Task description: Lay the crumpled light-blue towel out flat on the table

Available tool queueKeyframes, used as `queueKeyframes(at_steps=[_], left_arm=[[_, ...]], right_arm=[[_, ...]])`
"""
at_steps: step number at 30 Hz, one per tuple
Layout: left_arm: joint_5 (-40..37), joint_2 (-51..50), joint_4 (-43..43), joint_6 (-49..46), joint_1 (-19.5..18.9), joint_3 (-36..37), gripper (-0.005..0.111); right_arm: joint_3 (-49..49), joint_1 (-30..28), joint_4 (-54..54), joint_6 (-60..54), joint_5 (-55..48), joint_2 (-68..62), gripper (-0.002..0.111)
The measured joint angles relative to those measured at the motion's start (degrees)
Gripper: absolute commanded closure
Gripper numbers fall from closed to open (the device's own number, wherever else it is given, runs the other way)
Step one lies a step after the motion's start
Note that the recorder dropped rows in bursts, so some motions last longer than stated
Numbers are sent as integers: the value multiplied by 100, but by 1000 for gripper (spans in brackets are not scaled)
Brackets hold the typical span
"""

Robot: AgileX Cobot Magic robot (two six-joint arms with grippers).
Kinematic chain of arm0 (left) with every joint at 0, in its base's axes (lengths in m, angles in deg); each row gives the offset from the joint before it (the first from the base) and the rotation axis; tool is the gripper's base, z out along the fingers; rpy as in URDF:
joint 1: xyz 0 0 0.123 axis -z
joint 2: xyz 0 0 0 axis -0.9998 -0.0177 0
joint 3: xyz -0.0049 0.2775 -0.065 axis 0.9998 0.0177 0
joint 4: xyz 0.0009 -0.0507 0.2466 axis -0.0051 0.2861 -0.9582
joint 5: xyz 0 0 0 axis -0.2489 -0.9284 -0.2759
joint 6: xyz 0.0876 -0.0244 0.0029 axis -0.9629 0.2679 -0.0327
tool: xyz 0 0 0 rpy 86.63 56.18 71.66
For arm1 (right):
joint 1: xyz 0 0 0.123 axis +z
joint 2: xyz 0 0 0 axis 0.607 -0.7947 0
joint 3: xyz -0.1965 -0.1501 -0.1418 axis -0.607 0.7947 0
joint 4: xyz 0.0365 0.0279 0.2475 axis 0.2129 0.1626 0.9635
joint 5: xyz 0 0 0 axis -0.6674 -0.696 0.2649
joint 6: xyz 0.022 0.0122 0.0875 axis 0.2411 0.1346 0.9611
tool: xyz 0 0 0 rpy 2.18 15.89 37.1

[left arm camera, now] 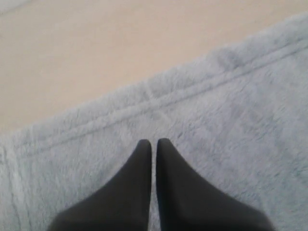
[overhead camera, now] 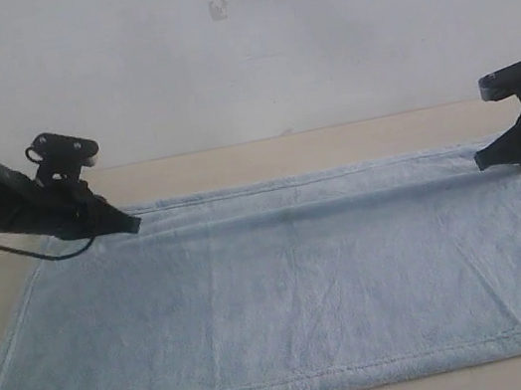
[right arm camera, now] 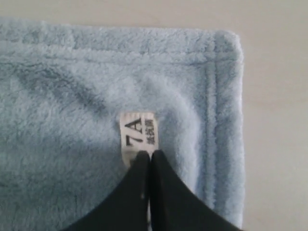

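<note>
The pale-blue towel (overhead camera: 288, 291) lies spread out nearly flat on the beige table (overhead camera: 284, 155), with a faint crease running along its far side. My left gripper (overhead camera: 134, 224) hovers over the far left corner, shut, with nothing between its fingers. In the left wrist view the left gripper (left arm camera: 154, 142) sits over the towel (left arm camera: 231, 120) just inside the stitched hem. My right gripper (overhead camera: 480, 161) hangs over the far right corner, also shut. In the right wrist view the right gripper (right arm camera: 148, 154) points at the white tag (right arm camera: 137, 130) on the towel (right arm camera: 62, 120).
Bare table (left arm camera: 96, 48) shows beyond the towel's far hem and to the side of the right corner (right arm camera: 274, 120). A pale wall (overhead camera: 235, 48) rises behind the table. The towel's near edge runs close to the table's front.
</note>
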Motion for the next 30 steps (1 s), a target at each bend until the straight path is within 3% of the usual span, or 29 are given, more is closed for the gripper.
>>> queueKeyframes(at_steps=[5, 8, 11, 12, 15, 16, 21, 25, 30], left_arm=[[-564, 883, -66, 147, 0, -92, 103], [-814, 1886, -66, 1141, 0, 136, 103], [-883, 2651, -66, 2071, 0, 775, 103], [-907, 3079, -137, 2494, 0, 1338, 103], [-1005, 3793, -497, 2912, 0, 2448, 103], [-1021, 4362, -978, 3000, 0, 3211, 103], [-1030, 6086, -2152, 3510, -58, 4958, 103], [-768, 7791, -2696, 4634, -110, 5128, 103], [326, 9217, -2890, 5052, -110, 5573, 103]], right_arm=[[36, 0, 142, 92, -444, 817, 108], [36, 0, 560, 188, -1224, 1578, 108], [25, 0, 1083, 186, -2315, 1918, 108], [120, 0, 1458, 27, -2959, 2024, 108], [669, 0, 2190, -281, -3151, 2381, 108], [1188, 0, 2804, -581, -2957, 2783, 108], [3518, 147, 5265, -2538, -1278, 4711, 108], [5323, 987, 5723, -2976, 852, 6888, 108], [5822, 1543, 5795, -3671, 1398, 9036, 108]])
